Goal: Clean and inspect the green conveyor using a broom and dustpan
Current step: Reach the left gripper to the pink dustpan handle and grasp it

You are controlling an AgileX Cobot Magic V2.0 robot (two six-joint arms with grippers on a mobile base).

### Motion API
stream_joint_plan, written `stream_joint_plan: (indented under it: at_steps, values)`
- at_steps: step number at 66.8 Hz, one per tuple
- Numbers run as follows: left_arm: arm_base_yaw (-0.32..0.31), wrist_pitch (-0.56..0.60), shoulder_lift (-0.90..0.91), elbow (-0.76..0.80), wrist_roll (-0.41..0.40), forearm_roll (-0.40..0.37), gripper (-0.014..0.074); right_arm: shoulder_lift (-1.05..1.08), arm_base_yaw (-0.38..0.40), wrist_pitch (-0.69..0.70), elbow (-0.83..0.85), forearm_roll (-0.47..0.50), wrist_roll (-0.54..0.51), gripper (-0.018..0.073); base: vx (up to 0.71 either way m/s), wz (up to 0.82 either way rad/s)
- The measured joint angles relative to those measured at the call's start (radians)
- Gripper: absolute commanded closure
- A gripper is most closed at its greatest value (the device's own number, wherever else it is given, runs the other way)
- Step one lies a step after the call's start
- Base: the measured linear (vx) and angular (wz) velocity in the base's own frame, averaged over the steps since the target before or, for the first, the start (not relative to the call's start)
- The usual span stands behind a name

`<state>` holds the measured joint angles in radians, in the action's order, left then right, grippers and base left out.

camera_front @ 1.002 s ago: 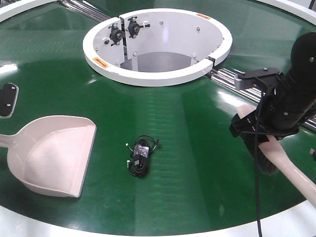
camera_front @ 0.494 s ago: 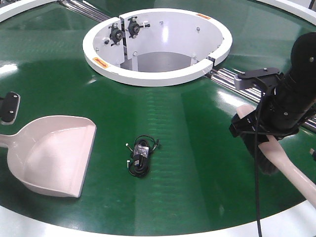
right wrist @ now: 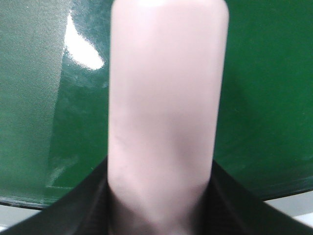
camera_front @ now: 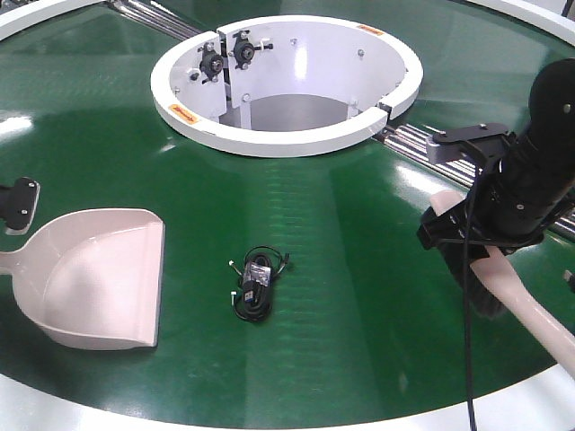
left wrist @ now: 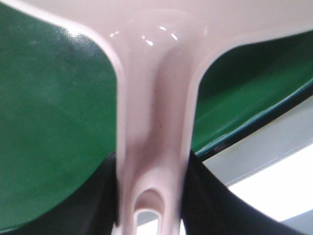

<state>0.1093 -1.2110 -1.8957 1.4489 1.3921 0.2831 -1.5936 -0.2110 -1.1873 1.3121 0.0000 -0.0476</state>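
While the green conveyor (camera_front: 341, 269) fills the front view, the step in hand looks like sweeping. It should go best with the dustpan (camera_front: 99, 287), at lower left with its mouth facing right, pressed lip-flat on the belt. The broom (camera_front: 530, 310), at lower right, would then draw leftward with its bristles low. That should push the coiled black cable (camera_front: 256, 289), near the frame centre, into the scoop. The left gripper (left wrist: 150, 196) is closed tight around the dustpan's slim handle, and the right gripper (right wrist: 161, 196) is clamped on the broom's body.
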Motion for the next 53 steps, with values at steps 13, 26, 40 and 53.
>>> stream_joint_plan:
  at_steps: [13, 26, 40, 53]
  values:
    - [-0.029, -0.007, 0.013, 0.000, -0.015, 0.009, 0.0604, 0.000, 0.000, 0.000, 0.000, 0.000, 0.000, 0.0563, 0.00, 0.00]
    - [-0.079, -0.008, 0.042, 0.000, -0.035, 0.022, 0.0604, 0.000, 0.000, 0.000, 0.000, 0.000, 0.000, 0.0563, 0.00, 0.00]
    - [-0.133, -0.009, 0.072, 0.000, -0.071, 0.049, 0.0604, 0.000, 0.000, 0.000, 0.000, 0.000, 0.000, 0.0563, 0.00, 0.00]
    - [-0.188, -0.012, 0.080, 0.000, -0.138, 0.045, 0.0604, 0.000, 0.000, 0.000, 0.000, 0.000, 0.000, 0.0563, 0.00, 0.00]
